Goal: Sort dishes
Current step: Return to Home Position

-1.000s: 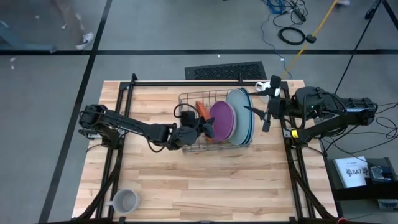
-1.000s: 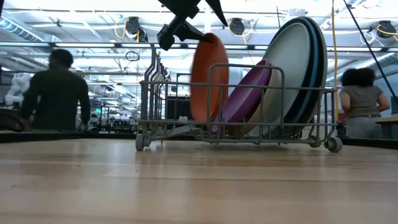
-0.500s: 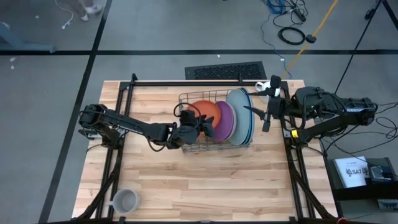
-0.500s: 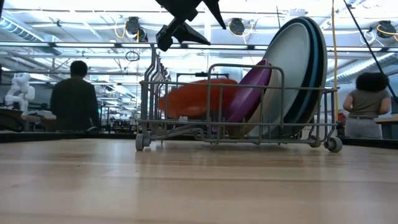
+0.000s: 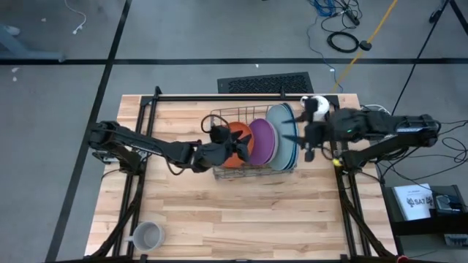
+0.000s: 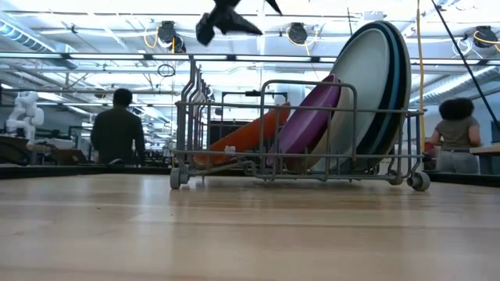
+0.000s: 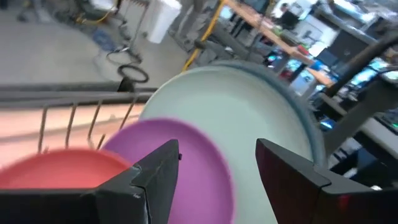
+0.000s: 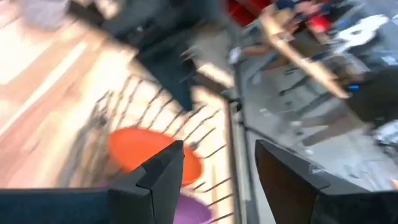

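1. Where it hovers above the rack's (image 6: pixel 187 117) left end, the left gripper (image 5: pixel 243 150) is half open and empty.
2. The orange plate (image 5: pixel 234 136) leans low against the purple plate (image 5: pixel 261 141) inside the rack.
3. Large plates (image 6: pixel 367 78) stand at the right end.
4. The right gripper (image 5: pixel 300 142) is beside them, fingers partly apart, holding nothing.

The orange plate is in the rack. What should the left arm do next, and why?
Probably lift the left gripper away and back toward its own side. Its jaws are open and empty above the dish rack, and the orange plate leans inside toward the purple plate, so nothing needs holding. The right gripper is moving at the rack's right end.
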